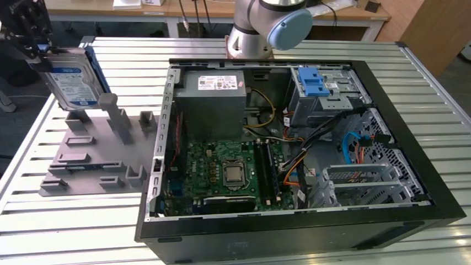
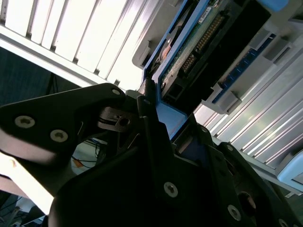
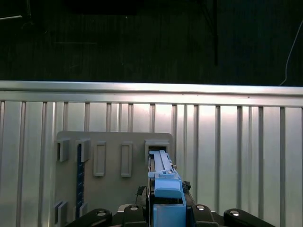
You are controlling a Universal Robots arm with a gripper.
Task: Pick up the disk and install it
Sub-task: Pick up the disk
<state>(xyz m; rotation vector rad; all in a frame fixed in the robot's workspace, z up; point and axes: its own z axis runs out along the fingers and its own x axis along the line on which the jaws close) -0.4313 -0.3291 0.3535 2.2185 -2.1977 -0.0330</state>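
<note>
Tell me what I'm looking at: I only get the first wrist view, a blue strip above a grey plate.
Observer: That strip is the disk seen edge-on; the exterior view shows its blue-and-white label.
Visitor: Is something gripping it?
Observer: Yes. In the second wrist view the gripper is shut on the disk's blue frame.
Visitor: Anything else nearby?
Observer: An open computer case lies to the exterior view's right of the grey plate.
</note>
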